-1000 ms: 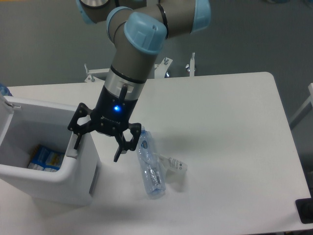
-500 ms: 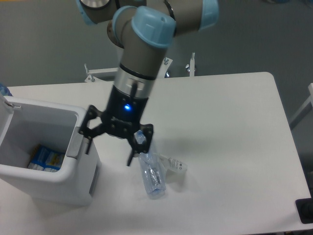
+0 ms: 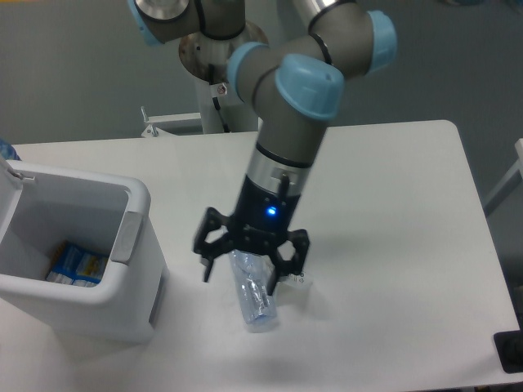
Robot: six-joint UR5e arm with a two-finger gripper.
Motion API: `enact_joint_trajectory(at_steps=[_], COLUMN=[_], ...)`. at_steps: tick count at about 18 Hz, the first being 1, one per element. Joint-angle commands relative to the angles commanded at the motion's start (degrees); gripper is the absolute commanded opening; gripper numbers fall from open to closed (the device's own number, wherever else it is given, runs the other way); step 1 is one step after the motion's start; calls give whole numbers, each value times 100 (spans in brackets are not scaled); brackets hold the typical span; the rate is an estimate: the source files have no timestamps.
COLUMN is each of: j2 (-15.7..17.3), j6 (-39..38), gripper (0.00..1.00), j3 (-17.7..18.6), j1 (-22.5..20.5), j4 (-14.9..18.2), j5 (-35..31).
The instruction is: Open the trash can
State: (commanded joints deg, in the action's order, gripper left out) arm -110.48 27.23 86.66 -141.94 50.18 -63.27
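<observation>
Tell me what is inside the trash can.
The trash can stands open; blue and yellow packets lie at its bottom. Its near wall hides the rest of the floor, so anything else there cannot be seen.

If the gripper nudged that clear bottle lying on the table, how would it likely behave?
The bottle lies on its side, so it would probably roll. It looks clear, thin-walled and crumpled, so likely light and easily squashed. The open gripper hovers over it.

A clear plastic bottle [image 3: 256, 298] lies on the white table [image 3: 392, 212], cap end toward 12 o'clock, crumpled wrapper [image 3: 296, 282] at its 3 o'clock.
</observation>
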Motion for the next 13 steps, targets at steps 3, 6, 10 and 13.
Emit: enact_joint_trajectory(at_steps=[3, 6, 10, 13], j2=[-70, -220, -264, -308], j6=[256, 283, 940, 1354], gripper=[100, 100, 100, 100], j3=[9, -70, -53, -79], j1=[-36, -53, -44, -36], j4=[18, 44, 132, 324], j5=[-474, -1098, -1837, -2153])
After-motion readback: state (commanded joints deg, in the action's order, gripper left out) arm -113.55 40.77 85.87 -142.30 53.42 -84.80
